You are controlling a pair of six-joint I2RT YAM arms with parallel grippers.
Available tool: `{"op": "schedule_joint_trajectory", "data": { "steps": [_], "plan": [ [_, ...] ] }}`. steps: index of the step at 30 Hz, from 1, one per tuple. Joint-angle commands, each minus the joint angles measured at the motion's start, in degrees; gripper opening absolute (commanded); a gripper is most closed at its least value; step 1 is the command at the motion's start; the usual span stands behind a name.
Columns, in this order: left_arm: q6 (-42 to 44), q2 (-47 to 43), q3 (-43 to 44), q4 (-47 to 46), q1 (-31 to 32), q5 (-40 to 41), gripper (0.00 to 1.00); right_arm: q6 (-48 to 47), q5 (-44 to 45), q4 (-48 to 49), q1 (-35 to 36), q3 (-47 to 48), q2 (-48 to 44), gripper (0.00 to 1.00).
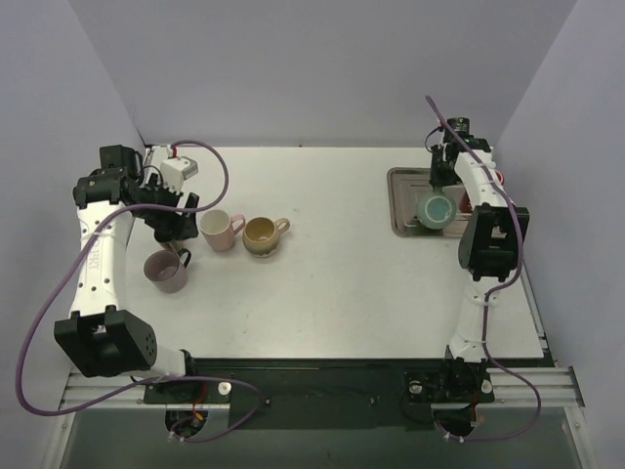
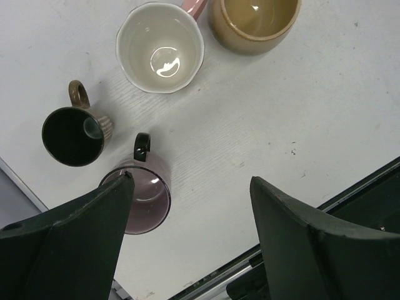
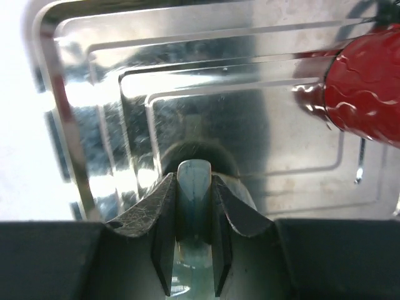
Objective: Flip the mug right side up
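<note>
A teal mug (image 1: 435,209) is over the metal tray (image 1: 400,186) at the right, its open mouth showing to the top camera. My right gripper (image 1: 437,189) is shut on the mug. In the right wrist view my right gripper (image 3: 194,179) has its fingers (image 3: 164,206) clamped on the pale blue-green handle (image 3: 195,172) above the tray floor (image 3: 206,81). My left gripper (image 1: 174,233) is open and empty above the left group of mugs. In the left wrist view my left gripper (image 2: 190,203) hangs over bare table beside a mauve mug (image 2: 142,200).
Upright mugs stand at the left: the mauve mug (image 1: 166,271), a cream-and-pink one (image 1: 220,230) (image 2: 161,53), a tan one (image 1: 262,234) (image 2: 253,22) and a dark one with a brown handle (image 2: 72,134). A red mug (image 3: 369,94) lies in the tray.
</note>
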State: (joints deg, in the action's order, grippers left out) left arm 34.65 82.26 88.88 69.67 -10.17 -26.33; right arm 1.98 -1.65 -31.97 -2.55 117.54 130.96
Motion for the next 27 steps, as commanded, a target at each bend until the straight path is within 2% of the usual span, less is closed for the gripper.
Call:
{"op": "schedule_joint_trajectory", "data": {
  "steps": [1,10,21,27],
  "plan": [
    [-1.1,-0.2,2.9,-1.1,3.5,-2.5,0.86,-0.3,-0.6,13.7,1.5,-6.7,-12.5,0.0],
    [-2.7,1.2,4.1,-1.6,9.6,-2.5,0.86,-1.4,-0.4,16.2,1.6,-9.8,-14.3,0.0],
    [-3.2,4.4,9.6,0.2,16.5,-8.8,0.88,-3.4,-1.0,22.5,2.2,-19.9,-26.9,0.0],
    [-3.2,8.6,15.9,2.2,22.4,-14.3,0.9,-4.5,-4.9,21.2,7.1,-25.0,-37.6,0.0]
  ]
}}
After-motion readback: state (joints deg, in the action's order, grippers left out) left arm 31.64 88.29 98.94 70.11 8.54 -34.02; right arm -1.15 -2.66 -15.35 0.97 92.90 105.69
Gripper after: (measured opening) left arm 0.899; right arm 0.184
